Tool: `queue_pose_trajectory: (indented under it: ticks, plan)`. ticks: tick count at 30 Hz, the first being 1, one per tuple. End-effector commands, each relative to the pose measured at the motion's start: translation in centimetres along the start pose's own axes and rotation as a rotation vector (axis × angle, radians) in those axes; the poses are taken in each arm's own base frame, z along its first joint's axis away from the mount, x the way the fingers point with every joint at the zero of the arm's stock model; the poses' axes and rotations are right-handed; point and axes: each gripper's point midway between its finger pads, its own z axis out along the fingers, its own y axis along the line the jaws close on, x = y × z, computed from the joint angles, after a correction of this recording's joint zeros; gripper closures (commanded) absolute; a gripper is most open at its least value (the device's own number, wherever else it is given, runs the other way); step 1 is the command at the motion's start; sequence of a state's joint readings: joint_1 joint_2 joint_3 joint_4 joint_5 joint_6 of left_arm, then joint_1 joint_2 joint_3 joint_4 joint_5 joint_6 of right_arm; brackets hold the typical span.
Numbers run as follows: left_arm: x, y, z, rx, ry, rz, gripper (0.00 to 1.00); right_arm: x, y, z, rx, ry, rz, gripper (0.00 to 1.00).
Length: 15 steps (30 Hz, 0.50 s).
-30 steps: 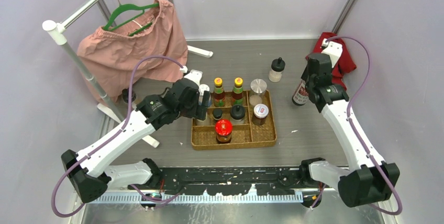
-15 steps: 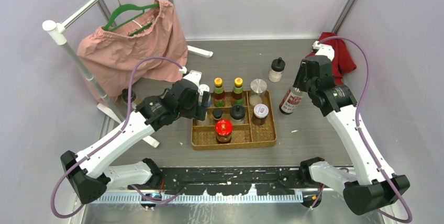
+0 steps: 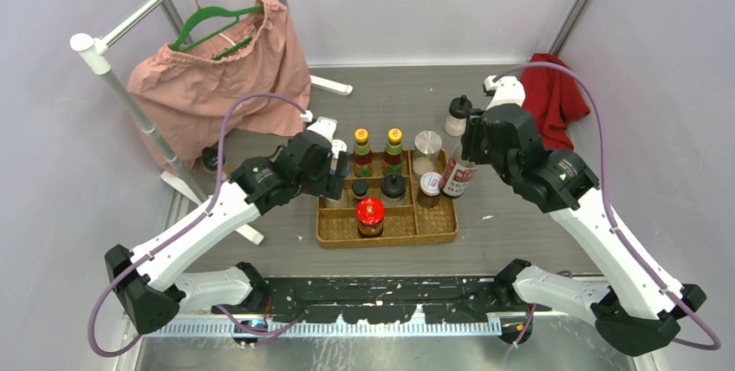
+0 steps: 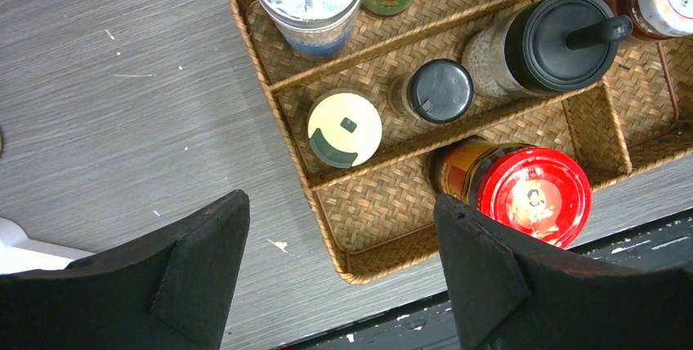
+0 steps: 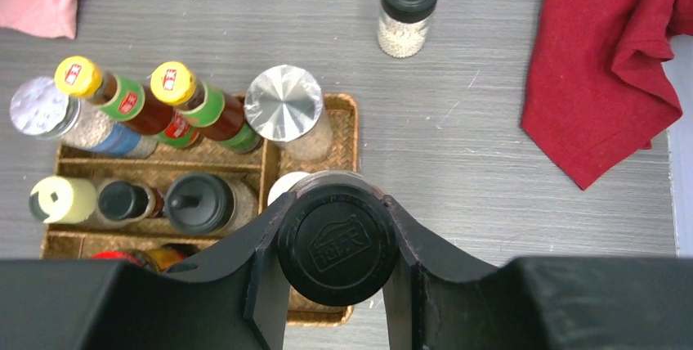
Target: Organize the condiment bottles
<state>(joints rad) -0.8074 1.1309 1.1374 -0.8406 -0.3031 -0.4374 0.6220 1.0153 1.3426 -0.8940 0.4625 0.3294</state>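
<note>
The black-capped bottle (image 3: pixel 457 176) with the red-and-white label is leaning tilted at the right edge of the woven tray (image 3: pixel 386 239), and the right end effector (image 3: pixel 471 141) is gripping it around its top. Inside the tray, two yellow-capped bottles (image 3: pixel 361 152) are standing at the back beside a silver-lidded shaker (image 3: pixel 427 146). A red-lidded jar (image 3: pixel 370 213) is sitting at the front. The left end effector (image 4: pixel 341 203) is hovering over the tray's left side, spread wide and holding nothing. Another black-capped shaker (image 3: pixel 458 115) is standing on the desk (image 3: pixel 520 215) behind the tray.
</note>
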Motion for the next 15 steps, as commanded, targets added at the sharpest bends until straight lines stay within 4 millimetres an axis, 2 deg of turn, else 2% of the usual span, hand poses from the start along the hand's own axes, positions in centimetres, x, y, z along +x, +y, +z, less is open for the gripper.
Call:
queue_pose_trajectory:
  ticks: [1, 10, 15]
  plan:
    - [-2.0, -0.5, -0.3, 0.011, -0.060, -0.019, 0.17, -3.9, 0.6, -2.6, -0.027, -0.141, 0.072, 0.84]
    - [-2.3, -0.7, 0.2, 0.009, -0.053, -0.018, 0.17, -3.2, 4.0, -3.3, -0.141, -0.104, 0.037, 0.84]
    - [-2.3, -0.9, 0.4, 0.010, -0.050, -0.019, 0.17, -2.3, 6.3, -2.8, -0.189, -0.082, 0.002, 0.84]
